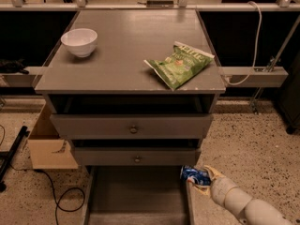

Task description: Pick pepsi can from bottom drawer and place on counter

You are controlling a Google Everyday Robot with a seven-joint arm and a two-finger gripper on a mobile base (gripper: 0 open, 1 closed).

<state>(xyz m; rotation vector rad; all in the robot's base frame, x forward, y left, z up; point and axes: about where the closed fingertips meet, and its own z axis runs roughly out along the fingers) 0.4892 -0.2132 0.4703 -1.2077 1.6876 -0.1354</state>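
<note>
The desk (131,46) has bare room between bowl (79,41) and chip bag (180,63); below, the bottom drawer (136,191) stands open. The pepsi can (193,174) is pinched in my tool (200,179) over the drawer's right wall, so the pick looks done, and the lift past the upper drawer fronts is left to do.

Blue pepsi can (193,174) sideways, clasped by the end effector (201,181); over right rim of open bottom drawer (136,197).
</note>
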